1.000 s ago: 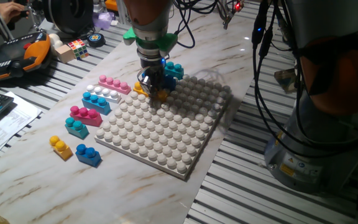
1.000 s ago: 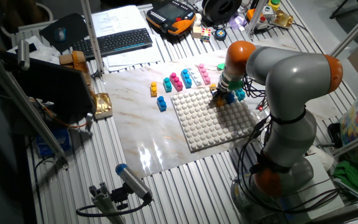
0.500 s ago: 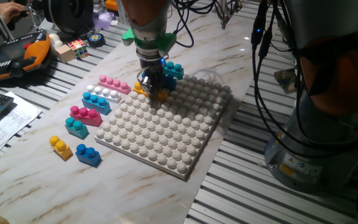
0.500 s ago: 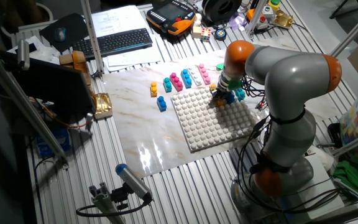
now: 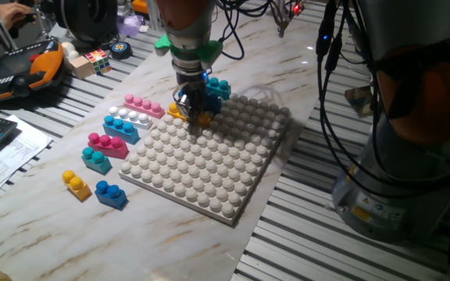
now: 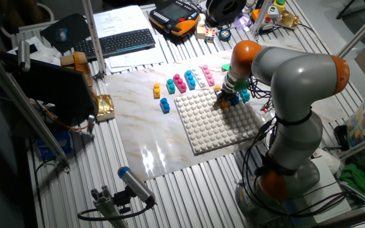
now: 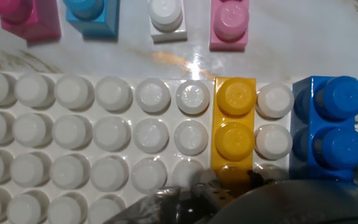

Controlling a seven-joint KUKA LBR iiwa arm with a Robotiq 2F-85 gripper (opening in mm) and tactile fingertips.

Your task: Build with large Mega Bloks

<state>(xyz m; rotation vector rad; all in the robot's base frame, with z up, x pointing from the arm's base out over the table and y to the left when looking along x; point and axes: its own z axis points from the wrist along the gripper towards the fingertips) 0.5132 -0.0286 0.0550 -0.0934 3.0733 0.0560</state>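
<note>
Gripper [image 5: 194,109]: dark two-finger tool, low over the far edge of the baseplate [image 5: 209,168]; fingertips blurred and mostly cut off at the bottom of the hand view, so whether they grip or stand apart cannot be told

Orange-yellow brick [image 7: 235,134]: glossy plastic, round studs, seated on the baseplate at its far edge; two studs show clearly, the near end is hidden under the gripper

Blue brick [image 7: 334,127]: glossy, two studs visible, seated one stud column away from the orange-yellow brick; its near end is hidden by the gripper. A teal brick [image 5: 219,87] sits beside it, partly masked by the gripper

Baseplate: white, square, regular grid of round studs, lying on a marbled table top [image 5: 45,226]

Loose bricks off the baseplate's left edge: pink brick [image 5: 143,104], white brick [image 5: 131,117], light blue brick [image 5: 121,127], magenta brick [image 5: 108,144], small teal brick [image 5: 95,159], small yellow brick [image 5: 76,184], small blue brick [image 5: 111,193]; in the hand view, only single end studs of the first four show
</note>
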